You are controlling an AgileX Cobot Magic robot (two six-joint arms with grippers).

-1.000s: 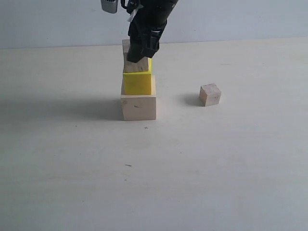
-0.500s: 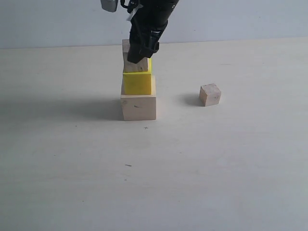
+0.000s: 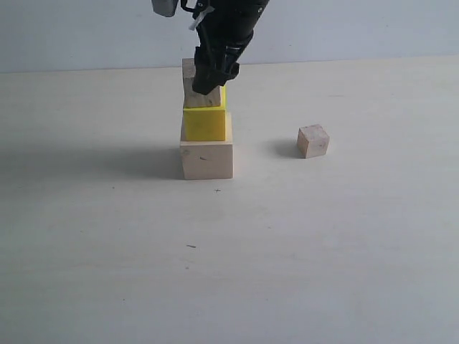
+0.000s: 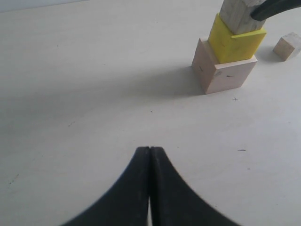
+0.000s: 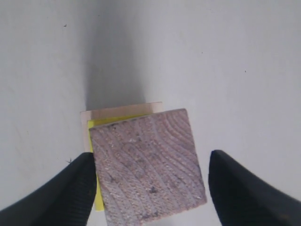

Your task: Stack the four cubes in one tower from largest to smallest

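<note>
The largest pale cube [image 3: 206, 159] sits on the table with the yellow cube [image 3: 205, 124] on top of it. On the yellow one rests the medium grainy wood cube [image 3: 201, 100], turned slightly askew [image 5: 148, 165]. My right gripper [image 3: 208, 77] hangs over this cube from above, open, its fingers [image 5: 80, 183] on either side; a gap shows at one finger. The smallest pale cube [image 3: 313, 140] lies alone on the table to the right of the stack. My left gripper [image 4: 150, 149] is shut and empty, high over the table, well away from the stack [image 4: 225, 56].
The pale tabletop [image 3: 229, 258] stretches wide around the stack, with a light wall [image 3: 358, 29] behind. The stack's shadow [image 3: 93, 161] falls to its left.
My right gripper has shifted a little sideways over the medium cube, which stays in place on the yellow cube. The other cubes and the left gripper have not moved.
</note>
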